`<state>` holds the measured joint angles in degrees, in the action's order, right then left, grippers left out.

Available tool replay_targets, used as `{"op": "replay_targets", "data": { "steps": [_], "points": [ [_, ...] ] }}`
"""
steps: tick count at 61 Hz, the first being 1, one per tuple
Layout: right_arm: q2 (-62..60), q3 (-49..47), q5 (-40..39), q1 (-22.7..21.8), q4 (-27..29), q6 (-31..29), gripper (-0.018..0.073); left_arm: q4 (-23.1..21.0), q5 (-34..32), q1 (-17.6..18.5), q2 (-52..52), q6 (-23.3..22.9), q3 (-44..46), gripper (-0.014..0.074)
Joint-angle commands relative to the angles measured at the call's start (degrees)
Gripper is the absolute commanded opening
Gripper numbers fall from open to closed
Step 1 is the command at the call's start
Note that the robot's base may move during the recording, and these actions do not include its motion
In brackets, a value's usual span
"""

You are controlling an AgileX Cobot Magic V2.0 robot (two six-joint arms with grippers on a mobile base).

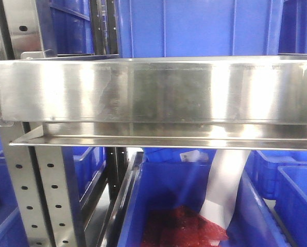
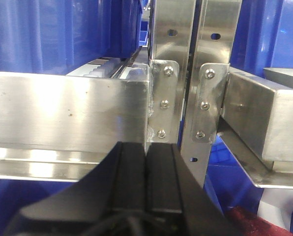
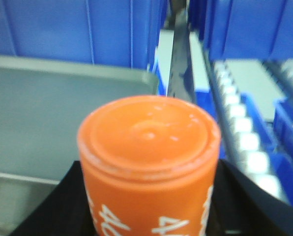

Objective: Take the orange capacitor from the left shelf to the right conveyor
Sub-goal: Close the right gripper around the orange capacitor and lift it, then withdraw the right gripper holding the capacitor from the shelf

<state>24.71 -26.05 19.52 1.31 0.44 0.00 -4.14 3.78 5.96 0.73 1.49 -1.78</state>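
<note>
- While I watched the R wrist cam, the right gripper [image 3: 149, 211] was clamped on the orange capacitor [image 3: 149, 142]. Its black fingers [image 3: 53, 206] pressed in from both sides, and the can stood upright w/ its round top toward the lens.
- White print showed on the can's side, cut off by the frame edge, so I couldn't read it in full.
- The can's base was out of frame, so I couldn't tell if it sat on anything.
- The R wrist looked slightly down over the can top. Behind it on the left lay a flat grey metal sheet [image 3: 53, 103] w/ a low raised edge, and blue bins [image 3: 87, 29] stood beyond that. A blurred roller track [image 3: 245, 147] ran back on the right.
- On the L wrist cam, the left gripper [image 2: 146, 147] was fully closed. Its two black pads [image 2: 129, 172] met flat together w/ nothing between them.
- The L arm sat low and about level, w/ the tips aimed at the end of the left shelf [image 2: 63, 113], near the bolted bracket [image 2: 162, 103]. I couldn't say whether the tips touched the lip or stood just off it.
- A second steel section [image 2: 259, 118] hung off its own bracket to the right.
- On the front cam, the shelf's brushed steel lip spanned the full width. Perforated uprights [image 1: 40, 195] stood at lower left, and a lower blue bin [image 1: 143, 206] beneath held red material [image 1: 184, 226].
</note>
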Motion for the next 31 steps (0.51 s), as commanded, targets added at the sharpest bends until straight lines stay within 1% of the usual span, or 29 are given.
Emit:
{"op": "replay_targets", "data": {
  "steps": [1, 10, 19, 31],
  "points": [
    [-5.1, -2.0, -1.5, -0.3, -0.4, -0.7, 0.0056, -0.1, -5.2, -0.1, 0.6, -0.1, 0.2, -0.0127],
    [-12.3, -3.8, 3.0, -0.3, -0.4, -0.7, 0.0056, -0.1, -5.2, -0.1, 0.6, -0.1, 0.2, -0.0127],
    [-15.8, -7.0, 7.2, -0.3, -0.4, -0.7, 0.0056, -0.1, -5.2, -0.1, 0.6, -0.1, 0.2, -0.0127],
    [-16.0, -9.0, 7.5, -0.3, -0.4, -0.7, 0.0056, -0.1, -5.2, -0.1, 0.6, -0.1, 0.2, -0.0127]
  ]
}}
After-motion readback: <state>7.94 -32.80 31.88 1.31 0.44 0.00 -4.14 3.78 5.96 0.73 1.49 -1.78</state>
